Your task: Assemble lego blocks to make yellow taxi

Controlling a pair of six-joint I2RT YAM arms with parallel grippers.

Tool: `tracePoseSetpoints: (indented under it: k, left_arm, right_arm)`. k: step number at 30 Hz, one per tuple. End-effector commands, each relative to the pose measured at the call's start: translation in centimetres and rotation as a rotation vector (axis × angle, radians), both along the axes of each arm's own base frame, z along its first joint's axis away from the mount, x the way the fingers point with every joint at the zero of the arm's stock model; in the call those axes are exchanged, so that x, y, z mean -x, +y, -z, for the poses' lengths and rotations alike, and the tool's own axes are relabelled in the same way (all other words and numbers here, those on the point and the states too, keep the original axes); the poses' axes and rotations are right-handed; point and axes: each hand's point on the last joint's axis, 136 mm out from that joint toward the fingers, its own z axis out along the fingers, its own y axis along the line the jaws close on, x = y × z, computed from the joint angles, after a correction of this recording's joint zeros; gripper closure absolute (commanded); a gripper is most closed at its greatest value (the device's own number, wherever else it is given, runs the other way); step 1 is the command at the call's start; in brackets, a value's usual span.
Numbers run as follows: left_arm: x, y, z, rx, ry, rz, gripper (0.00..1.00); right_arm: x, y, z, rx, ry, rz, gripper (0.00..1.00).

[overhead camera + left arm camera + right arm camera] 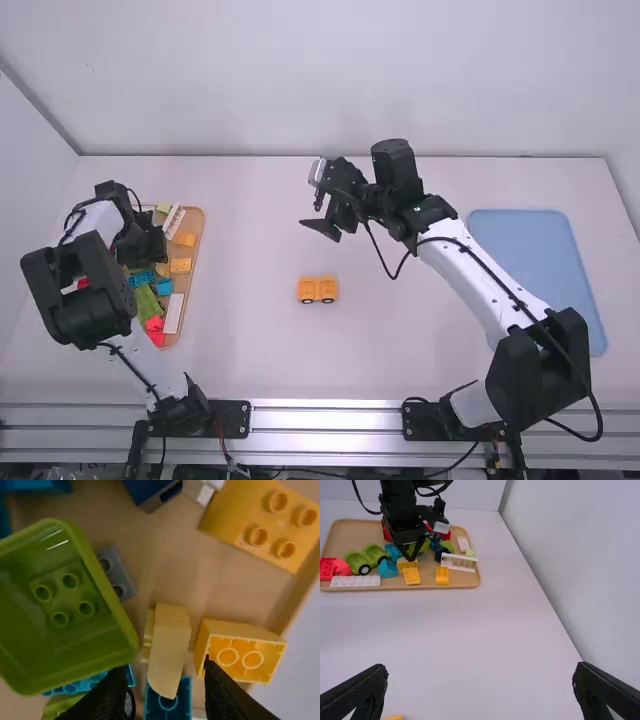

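See the left claw (140,243) lowered at the wooden tray (198,222) of mixed blocks, opened over a pale yellow block (170,645) (beside a hollow green piece (103,592)). Find the wheeled yellow assembly (318,290) on the desk (260,345), between the arms. Note the right claw (310,214), spread wide (just beyond that assembly), and, farther right, the blue tray (535,265).

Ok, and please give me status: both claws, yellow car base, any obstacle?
Left claw open over light-brown tray; right claw open, empty. Wheeled yellow plastic car base sits mid-table. Hollow green plastic block close beside left claw, may obstruct.
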Motion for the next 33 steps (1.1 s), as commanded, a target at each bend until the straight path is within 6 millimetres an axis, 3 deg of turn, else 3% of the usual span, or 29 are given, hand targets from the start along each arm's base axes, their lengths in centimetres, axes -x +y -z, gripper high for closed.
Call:
tracePoseSetpoints:
  k: [1, 5, 10, 19, 25, 33]
  left_arm:
    - [0.5, -0.2, 0.7, -0.001, 0.020, 0.017, 0.64]
    - [1.2, 0.9, 0.8, -0.051, 0.049, -0.023, 0.63]
    - [0.3, -0.2, 0.9, -0.003, 0.006, 0.030, 0.63]
    - [1.7, 0.5, 2.2, -0.045, 0.044, 0.033, 0.62]
    - [0.5, -0.4, 2.4, -0.005, -0.017, 0.077, 0.62]
    - [0.7, -0.3, 2.5, -0.012, -0.008, 0.053, 0.60]
  right_arm:
    - [0.0, 0.2, -0.2, -0.006, 0.003, -0.004, 0.01]
    - [-0.2, 0.2, -0.1, 0.001, -0.002, 0.007, 0.01]
    - [-0.5, 0.1, 0.0, 0.014, -0.014, 0.028, 0.01]
    - [-0.5, 0.1, 0.0, 0.014, -0.014, 0.028, 0.01]
    - [-0.6, 0.2, -0.1, 0.012, -0.019, 0.029, 0.01]
    - [-0.7, 0.2, -0.3, 0.009, -0.026, 0.029, 0.01]
